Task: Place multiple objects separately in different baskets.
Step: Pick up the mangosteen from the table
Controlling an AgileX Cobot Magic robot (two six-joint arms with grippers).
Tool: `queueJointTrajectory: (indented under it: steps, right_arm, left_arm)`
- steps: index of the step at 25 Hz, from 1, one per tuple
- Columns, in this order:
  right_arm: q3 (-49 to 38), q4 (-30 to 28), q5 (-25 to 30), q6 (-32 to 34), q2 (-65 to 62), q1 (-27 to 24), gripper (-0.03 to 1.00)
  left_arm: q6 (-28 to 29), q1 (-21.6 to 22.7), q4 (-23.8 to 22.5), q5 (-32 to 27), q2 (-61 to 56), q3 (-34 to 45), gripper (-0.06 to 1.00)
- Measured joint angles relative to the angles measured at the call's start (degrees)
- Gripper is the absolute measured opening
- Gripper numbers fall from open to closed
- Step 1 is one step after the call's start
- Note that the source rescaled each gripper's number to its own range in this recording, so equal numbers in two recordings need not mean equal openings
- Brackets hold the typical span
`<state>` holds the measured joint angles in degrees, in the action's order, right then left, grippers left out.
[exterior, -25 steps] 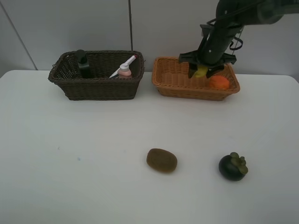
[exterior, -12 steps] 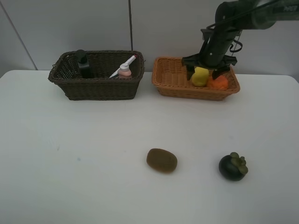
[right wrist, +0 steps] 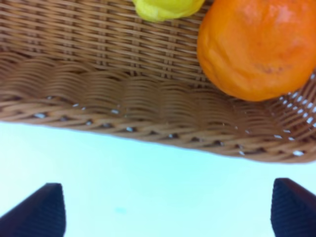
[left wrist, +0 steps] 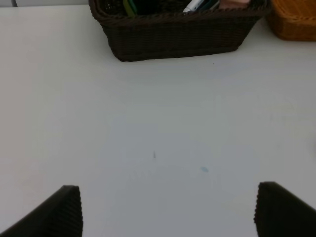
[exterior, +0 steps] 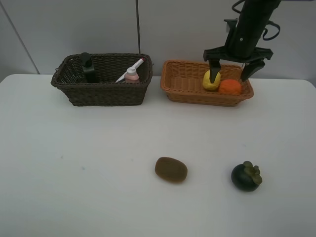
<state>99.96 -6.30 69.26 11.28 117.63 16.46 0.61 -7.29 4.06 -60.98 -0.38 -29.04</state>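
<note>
Brown wicker basket point(exterior: 101, 94) at far left holds the pump bottle point(exterior: 88, 67), marker point(exterior: 138, 63) and pink bottle point(exterior: 132, 76); the left claw point(left wrist: 170, 212) is wide, empty. Right of it the tan basket point(exterior: 190, 94) holds lemon point(exterior: 211, 80) and orange point(exterior: 230, 87), the right claw point(exterior: 228, 78) wide above them. Kiwi point(exterior: 171, 169) and mangosteen point(exterior: 246, 177) lie on the near surface point(exterior: 98, 173), not yet sorted.

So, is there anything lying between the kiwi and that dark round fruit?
Nothing. In the high view, the stretch between the kiwi and the mangosteen is just bare white table.
</note>
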Motion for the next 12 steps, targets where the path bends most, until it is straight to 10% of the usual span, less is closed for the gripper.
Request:
queueJointTrajectory:
  steps: [12]
  right_arm:
    - [-34.96,2.34,-1.69,1.95,-24.20,0.00,0.96]
  left_arm:
    - [0.00,0.00,0.00,0.00,0.00,0.00,0.91]
